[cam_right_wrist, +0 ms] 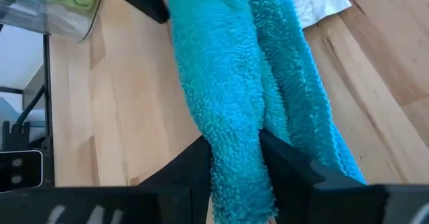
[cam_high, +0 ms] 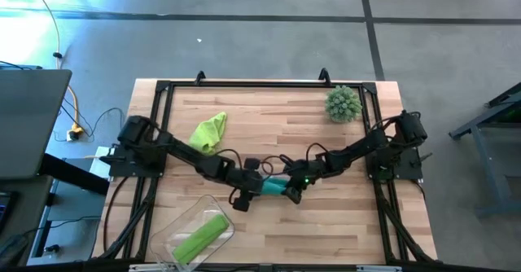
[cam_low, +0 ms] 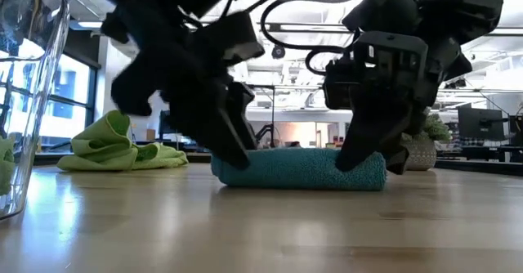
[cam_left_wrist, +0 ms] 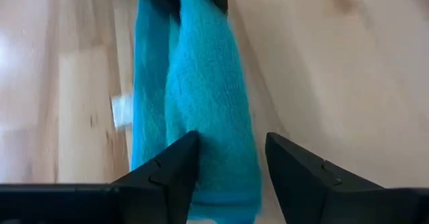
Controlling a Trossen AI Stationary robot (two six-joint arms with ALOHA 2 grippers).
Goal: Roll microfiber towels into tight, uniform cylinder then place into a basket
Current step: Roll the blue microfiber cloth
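A teal towel (cam_high: 273, 186) lies rolled on the table's middle, long axis left to right (cam_low: 298, 168). My left gripper (cam_high: 248, 189) stands open at its left end, fingers astride the roll (cam_left_wrist: 231, 140). At the roll's right end, my right gripper (cam_high: 293, 192) is shut on it (cam_right_wrist: 234, 143). A lime green towel (cam_high: 209, 132) lies crumpled farther back on the left. Another green towel (cam_high: 201, 238), rolled, lies in the clear basket (cam_high: 175, 243) at the near left. My left gripper straddles the teal roll's left end, slanting down from the table's left, fingers along the roll. One finger (cam_left_wrist: 179, 162) lies against the towel's side (cam_left_wrist: 208, 163); the other (cam_left_wrist: 295, 174) stands a little off it. The roll rests on the table. My right gripper pinches the upper bulge of the roll's right end (cam_right_wrist: 234, 127) between its two fingers. It slants down from the table's right, fingers along the roll. A looser layer (cam_right_wrist: 301, 83) lies beside the pinched part. The towel rests on the table.
A spiky grey-green ball (cam_high: 343, 103) sits at the far right of the table. The towel's white tag (cam_right_wrist: 322, 3) lies on the wood beside the roll. Bare wood lies near the front right and far middle.
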